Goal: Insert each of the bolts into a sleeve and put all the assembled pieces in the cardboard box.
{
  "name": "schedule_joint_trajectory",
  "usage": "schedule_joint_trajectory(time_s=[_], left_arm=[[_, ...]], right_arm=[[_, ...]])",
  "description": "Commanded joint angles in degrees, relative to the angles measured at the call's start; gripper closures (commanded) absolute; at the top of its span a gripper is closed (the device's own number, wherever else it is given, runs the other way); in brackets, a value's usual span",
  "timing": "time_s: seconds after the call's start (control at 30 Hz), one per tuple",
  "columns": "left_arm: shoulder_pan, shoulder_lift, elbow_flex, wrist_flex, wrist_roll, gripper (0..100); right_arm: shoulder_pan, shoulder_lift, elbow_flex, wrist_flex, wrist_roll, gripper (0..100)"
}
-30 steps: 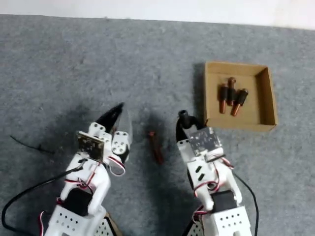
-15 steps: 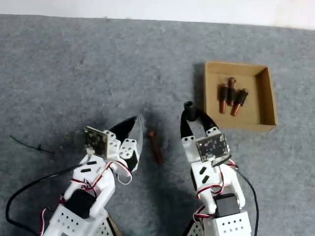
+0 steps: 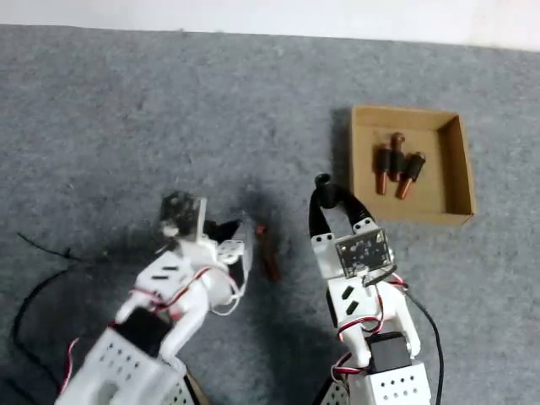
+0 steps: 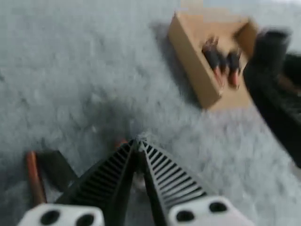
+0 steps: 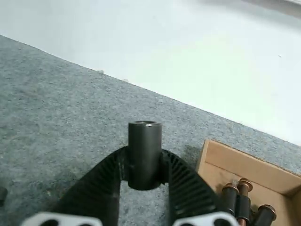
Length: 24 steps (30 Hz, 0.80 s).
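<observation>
No readable text, labels or numbers on anything

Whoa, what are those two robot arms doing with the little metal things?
They are fitting bolts into sleeves. The right gripper holds a black tube-shaped sleeve upright above the grey carpet. The left gripper, its jaws closed, is still above the carpet, near a copper-coloured bolt that lies loose on the carpet between the arms. Three finished bolt-and-sleeve pieces already lie in the brown cardboard box.

A grey carpet-like mat covers the table. Beyond its far edge runs a white surface. A thin black strand lies on the mat near its left side.
</observation>
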Motion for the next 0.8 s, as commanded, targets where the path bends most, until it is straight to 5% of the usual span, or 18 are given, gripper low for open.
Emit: schedule_joint_trajectory(time_s=[0.0,0.13,0.3,0.4,0.77], left_arm=[[2.2,15.8,-8.3,-1.5,0.6,99],[2.6,28.8,-14.5,-1.5,0.6,96],[4.6,39.5,-18.2,-1.5,0.9,76],[5.1,43.6,-20.1,-1.5,7.1,68],[-2.0,58.1,-28.2,-1.5,10.2,67]], right_arm=[[0.4,-1.2,3.9,-1.5,0.3,99.3],[0.4,-1.2,3.9,-1.5,0.3,99.3],[0.4,-1.2,3.9,-1.5,0.3,99.3],[0.5,-1.2,3.9,-1.5,0.4,99.3],[0.6,-1.2,3.9,-1.5,0.4,99.3]])
